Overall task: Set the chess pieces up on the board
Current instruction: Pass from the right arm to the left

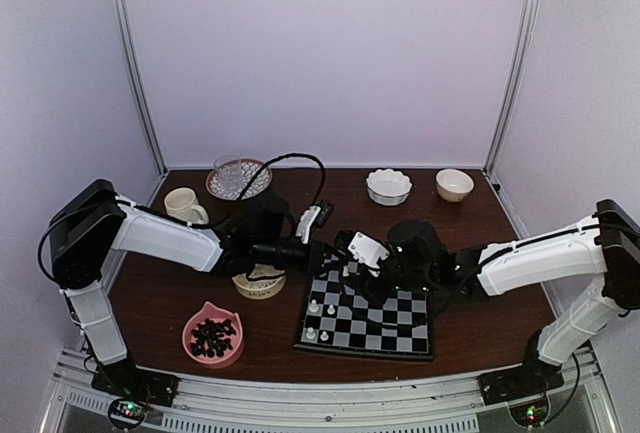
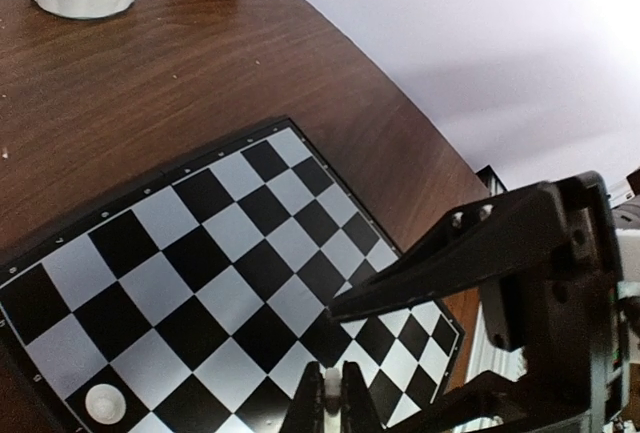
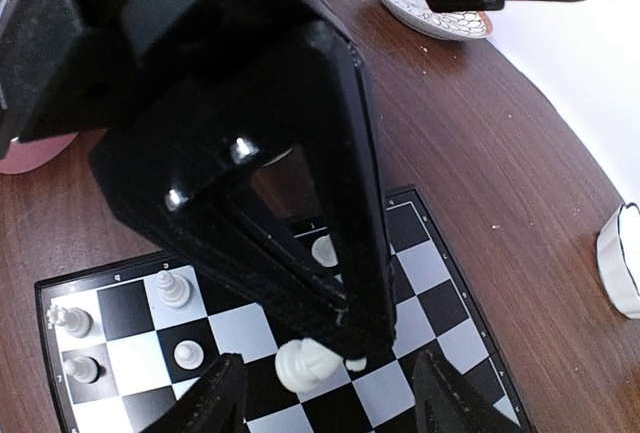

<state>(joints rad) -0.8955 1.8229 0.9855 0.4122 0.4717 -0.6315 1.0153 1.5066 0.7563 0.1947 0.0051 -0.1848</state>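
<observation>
Few pieces (image 3: 172, 289) stand on the board (image 1: 400, 328), most seem left; left claw (image 2: 332, 381) clamps one piece (image 2: 331, 405), right claw (image 3: 330, 373) stands apart.

Black-and-grey checks on dark brown wood, with white chessmen.

The board (image 1: 400, 331) is chequered black and pale grey inside a thin black border with tiny white marks. The chess pieces (image 3: 170, 288) on it are plain white, as is the held piece (image 3: 305, 363). The tabletop (image 1: 480, 328) is dark reddish-brown wood grain. A pink bowl (image 1: 190, 325) holds black pieces (image 1: 213, 336). Behind are a cream mug (image 1: 183, 204), a plate (image 1: 262, 185) with a dark pattern on white, a white scalloped bowl (image 1: 388, 186) and a cream bowl (image 1: 454, 184). The left fingers (image 3: 330, 203) and right fingers (image 3: 225, 398) are black. The left arm (image 1: 165, 238) and right arm (image 1: 540, 253) have white links and black joints. The walls (image 1: 320, 53) are pale lilac.
</observation>
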